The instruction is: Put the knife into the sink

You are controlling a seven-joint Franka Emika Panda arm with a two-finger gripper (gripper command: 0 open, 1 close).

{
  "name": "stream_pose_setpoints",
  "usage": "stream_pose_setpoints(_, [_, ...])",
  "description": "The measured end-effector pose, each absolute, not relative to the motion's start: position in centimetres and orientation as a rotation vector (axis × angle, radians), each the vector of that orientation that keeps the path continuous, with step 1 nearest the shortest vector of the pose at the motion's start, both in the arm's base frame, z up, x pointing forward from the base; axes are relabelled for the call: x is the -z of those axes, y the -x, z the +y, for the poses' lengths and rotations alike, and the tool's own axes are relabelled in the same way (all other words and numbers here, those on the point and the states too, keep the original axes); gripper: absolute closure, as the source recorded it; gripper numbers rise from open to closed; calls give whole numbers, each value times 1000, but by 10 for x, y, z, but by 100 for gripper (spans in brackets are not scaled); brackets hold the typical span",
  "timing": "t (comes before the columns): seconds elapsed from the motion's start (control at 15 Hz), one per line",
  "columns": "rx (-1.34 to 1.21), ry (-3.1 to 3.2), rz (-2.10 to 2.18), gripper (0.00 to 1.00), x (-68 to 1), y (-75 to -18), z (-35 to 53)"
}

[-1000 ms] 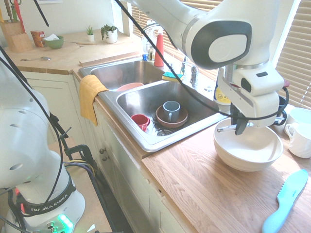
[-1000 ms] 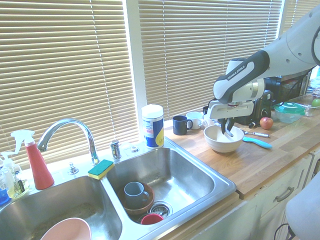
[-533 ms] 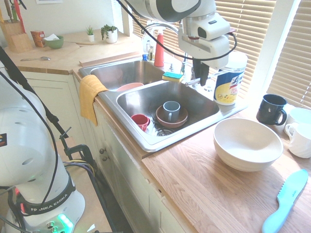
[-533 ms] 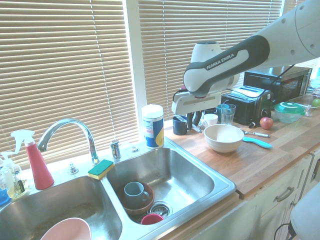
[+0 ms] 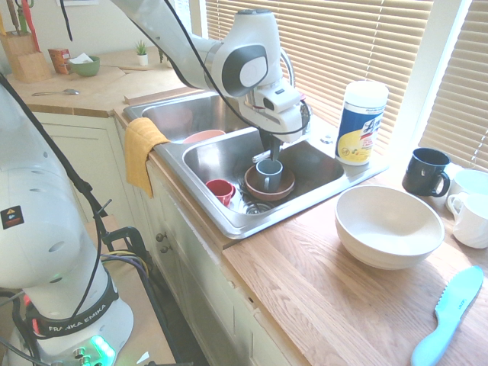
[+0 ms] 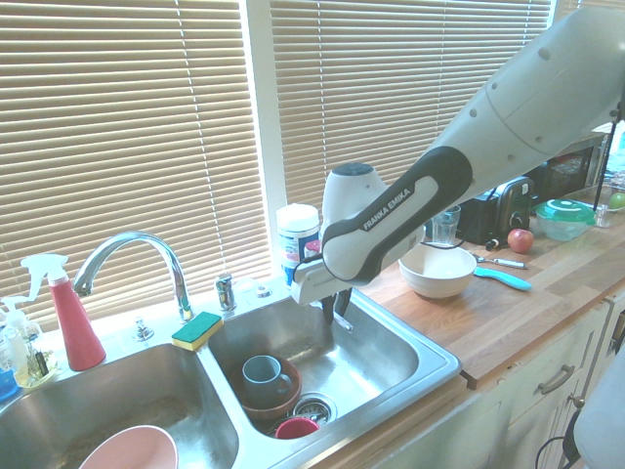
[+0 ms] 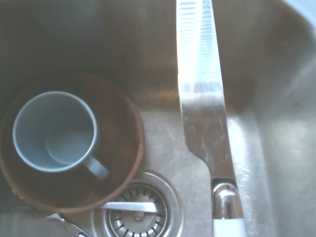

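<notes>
The gripper (image 5: pixel 268 152) hangs over the right-hand basin of the stainless-steel sink (image 5: pixel 324 187), pointing almost straight down, its fingers clamped on the knife (image 7: pixel 201 98). In the wrist view the slim silver blade, faintly striped near its tip, stretches across the steel floor of the basin, with the drain strainer (image 7: pixel 139 210) and a grey-blue mug (image 7: pixel 55 131) sitting in a brown bowl (image 7: pixel 121 148) just beside it. From the first exterior view the knife's handle end (image 5: pixel 261 156) juts out sideways at the fingers, above the mug (image 5: pixel 268 174) and near the red cup (image 5: pixel 221 189). The carry looks essentially finished: the knife is inside the sink's outline but held in the air, not yet resting on the bottom. What seems left is a short lowering, parting the fingers, and lifting clear. The blade appears to lie over bare steel beside the brown bowl, so a drop there should land cleanly. The white bowl (image 5: pixel 388 226) and the light-blue plastic knife (image 5: pixel 450 313) sit on the wooden counter (image 5: pixel 328 297), well apart from the action.
</notes>
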State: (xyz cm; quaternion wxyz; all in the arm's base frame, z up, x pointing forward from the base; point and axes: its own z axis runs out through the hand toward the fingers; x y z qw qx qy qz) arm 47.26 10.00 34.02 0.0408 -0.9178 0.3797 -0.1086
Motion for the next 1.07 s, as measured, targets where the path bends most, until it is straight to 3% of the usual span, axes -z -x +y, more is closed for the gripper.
stream_pose_setpoints(0.47, [288, 2823, 1203, 100, -219, -472, 118])
stream_pose_setpoints(0.93, [253, 2813, 1279, 100, -154, -498, 131])
stream_pose_setpoints(1.0, [247, 2813, 1287, 0, -146, -501, 132])
stream_pose_setpoints(1.07, [242, 2813, 1292, 0, -140, -502, 132])
